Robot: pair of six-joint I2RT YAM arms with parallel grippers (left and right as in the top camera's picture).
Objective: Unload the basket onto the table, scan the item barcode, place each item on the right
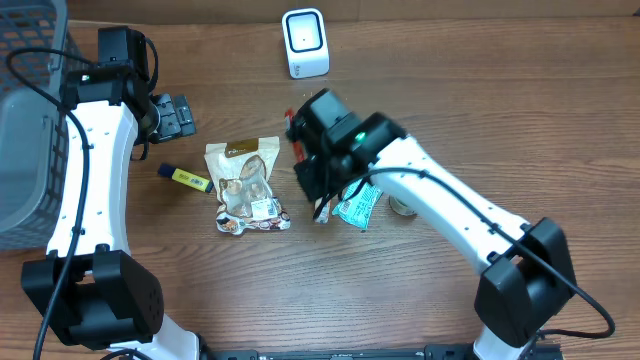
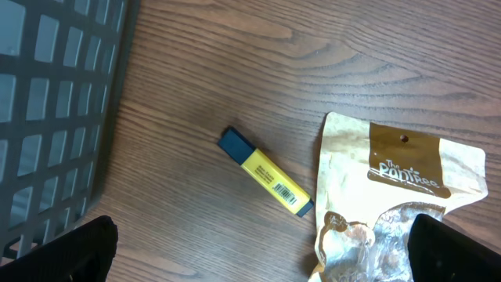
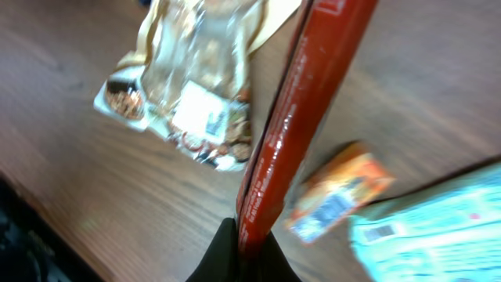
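brown wood-grain table (image 1: 500,100) fills every view, its surface matte with fine streaks. a white, rounded scanner (image 1: 305,42) stands at the far edge, well apart from everything else. a grey plastic basket (image 1: 30,130) with a square-grid wall sits at the left edge. the left end effector (image 1: 178,115) hangs beside it with its jaws spread wide and nothing between them; its dark fingers (image 2: 70,254) show only in the bottom corners of the left wrist view. below it lies a highlighter (image 2: 264,182), a flat yellow body with a dark blue cap and a printed barcode along its side, just beside a crinkled pouch (image 2: 391,204). that pouch is cream paper with a clear, shiny window showing brown snacks, a small hang hole, and a gold band whose white script seems to begin "the p", though the rest is too soft to read; a white label sits low on its front. the right end effector (image 3: 244,244) is clamped tight on the red packet (image 3: 309,110), a long, slim, glossy thing held off the table, near the pouch's right side and well short of the scanner. under it lie a small orange packet (image 3: 340,192) with a barcode and a teal packet (image 3: 438,235) with white print.
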